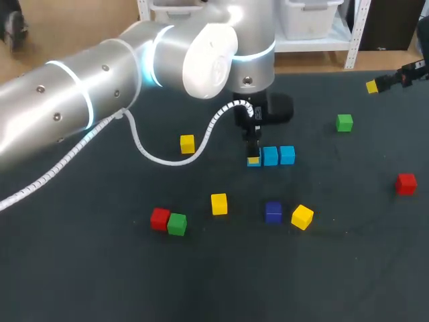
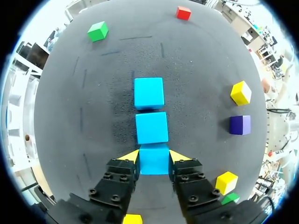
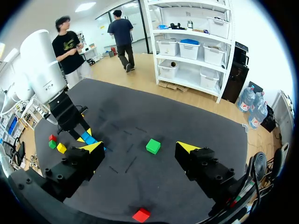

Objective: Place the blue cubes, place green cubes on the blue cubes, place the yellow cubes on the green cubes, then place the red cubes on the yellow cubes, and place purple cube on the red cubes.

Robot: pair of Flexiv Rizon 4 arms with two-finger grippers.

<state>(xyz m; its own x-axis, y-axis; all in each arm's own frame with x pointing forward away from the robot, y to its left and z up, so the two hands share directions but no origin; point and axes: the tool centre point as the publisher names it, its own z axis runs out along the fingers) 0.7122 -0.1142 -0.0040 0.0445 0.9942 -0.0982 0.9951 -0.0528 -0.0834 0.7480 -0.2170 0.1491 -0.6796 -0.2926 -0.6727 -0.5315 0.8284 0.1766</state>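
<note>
Three light-blue cubes lie in a row on the dark mat. My left gripper [image 2: 154,156] is shut on the nearest blue cube [image 2: 154,161], one yellow tip on each side. That cube touches the middle blue cube [image 2: 151,127], and the third blue cube [image 2: 149,93] lies just beyond. From overhead, the left gripper [image 1: 253,151] stands over the row's left end, beside the blue cubes [image 1: 278,155]. My right gripper [image 3: 140,147] hangs open and empty high over a green cube [image 3: 153,146], near the table's far right corner [image 1: 375,86].
Loose cubes are scattered about: yellow [image 1: 187,143], yellow [image 1: 219,203], red [image 1: 159,218] against green [image 1: 177,224], purple [image 1: 273,211], yellow [image 1: 302,217], green [image 1: 344,123], red [image 1: 405,183]. The left arm's white cable [image 1: 167,159] hangs over the mat.
</note>
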